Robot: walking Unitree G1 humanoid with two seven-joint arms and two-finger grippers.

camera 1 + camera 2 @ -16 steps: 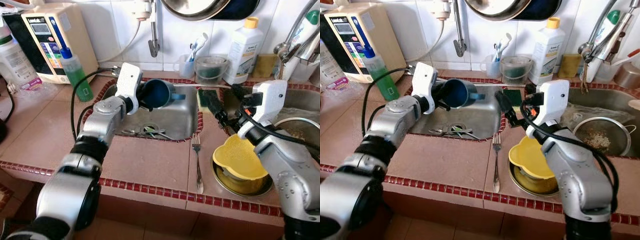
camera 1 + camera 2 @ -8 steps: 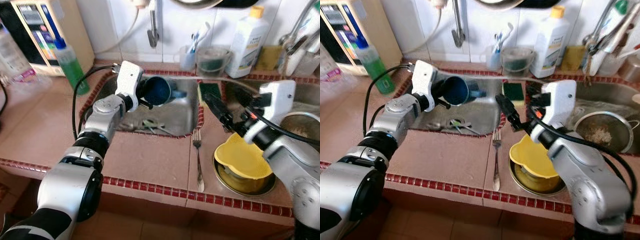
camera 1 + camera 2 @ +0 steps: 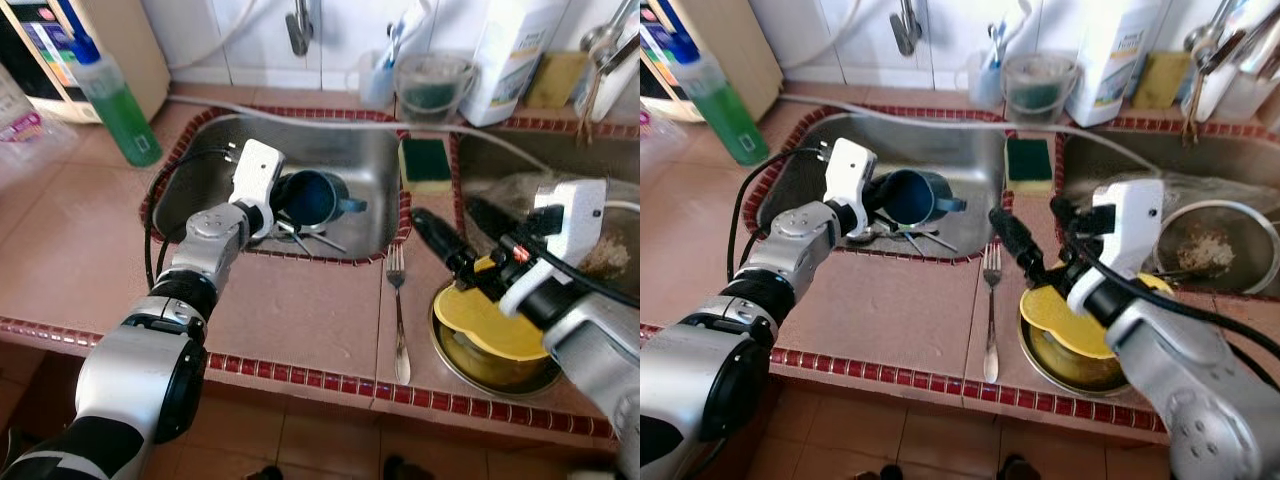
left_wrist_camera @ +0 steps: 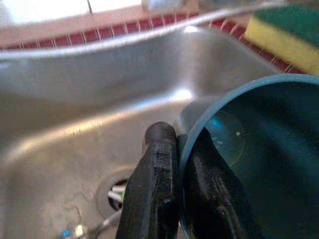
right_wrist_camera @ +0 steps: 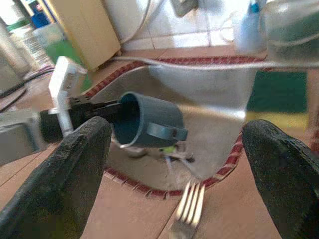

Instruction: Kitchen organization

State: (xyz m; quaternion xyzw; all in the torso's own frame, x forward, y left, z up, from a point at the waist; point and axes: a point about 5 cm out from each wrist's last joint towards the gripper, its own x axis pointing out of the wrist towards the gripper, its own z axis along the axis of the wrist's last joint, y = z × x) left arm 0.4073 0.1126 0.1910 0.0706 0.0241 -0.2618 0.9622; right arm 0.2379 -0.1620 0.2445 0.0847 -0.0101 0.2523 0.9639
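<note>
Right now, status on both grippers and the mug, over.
Left gripper shut on blue plastic mug, rim pinched, over steel sink. Right gripper open above yellow bowl.

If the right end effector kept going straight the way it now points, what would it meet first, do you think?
Probably the blue mug held by the left end effector over the sink; the fork lies below that line. Depth is uncertain.

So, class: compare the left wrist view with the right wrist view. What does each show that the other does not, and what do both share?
Left wrist view alone: the left pincer seen close up, one finger inside and one outside the blue mug's rim, plus the mug's inner base. Right wrist view alone: the fork on the counter, the mug's handle, the left arm holding it, and the right pincer's fingers spread wide. Both share the mug, the steel sink and the green-and-yellow sponge.
</note>
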